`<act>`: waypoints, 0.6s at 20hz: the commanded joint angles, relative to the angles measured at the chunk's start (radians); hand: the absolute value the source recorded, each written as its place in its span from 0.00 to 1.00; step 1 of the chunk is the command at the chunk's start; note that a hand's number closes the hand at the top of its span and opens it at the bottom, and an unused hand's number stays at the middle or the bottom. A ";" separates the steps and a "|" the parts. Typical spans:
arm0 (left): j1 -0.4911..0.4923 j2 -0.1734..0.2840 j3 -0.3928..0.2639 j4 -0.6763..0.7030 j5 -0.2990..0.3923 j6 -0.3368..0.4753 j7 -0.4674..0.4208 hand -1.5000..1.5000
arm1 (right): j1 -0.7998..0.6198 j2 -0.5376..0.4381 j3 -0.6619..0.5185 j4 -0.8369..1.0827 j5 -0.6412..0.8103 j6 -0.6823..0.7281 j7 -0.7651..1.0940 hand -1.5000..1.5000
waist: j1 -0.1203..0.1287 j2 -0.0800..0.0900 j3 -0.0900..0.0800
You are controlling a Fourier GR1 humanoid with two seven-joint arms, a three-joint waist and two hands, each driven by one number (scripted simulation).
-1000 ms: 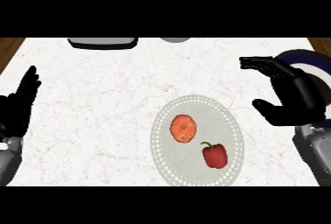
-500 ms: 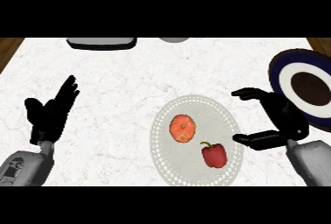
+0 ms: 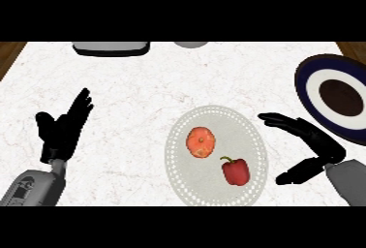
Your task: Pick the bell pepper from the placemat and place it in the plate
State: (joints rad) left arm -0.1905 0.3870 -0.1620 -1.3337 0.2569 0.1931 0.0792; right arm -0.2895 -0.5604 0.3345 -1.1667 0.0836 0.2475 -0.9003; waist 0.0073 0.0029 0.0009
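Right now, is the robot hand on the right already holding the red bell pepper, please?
No, the right robot hand is open beside the red bell pepper, which lies on the round pale placemat.

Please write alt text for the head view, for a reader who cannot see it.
A red bell pepper and an orange fruit lie on a round placemat; the open right robot hand hovers beside it, below a dark-rimmed plate. The left robot hand rests open at left.

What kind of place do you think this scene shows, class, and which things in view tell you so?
Most likely a kitchen counter: a pale marbled counter top, a round placemat holding a red bell pepper and an orange, tomato-like food item, and a dark-rimmed plate at the right edge.
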 commanded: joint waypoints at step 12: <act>-0.018 -0.007 0.069 -0.031 -0.048 -0.032 0.066 0.50 | 0.055 -0.019 0.089 -0.255 0.304 0.013 0.256 0.00 | -0.012 -0.005 -0.001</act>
State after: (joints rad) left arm -0.1775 0.3696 -0.1095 -1.3573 0.2249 0.1593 0.1036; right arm -0.2769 -0.5849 0.3856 -1.3582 0.2940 0.2882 -0.6944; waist -0.0005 -0.0019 -0.0005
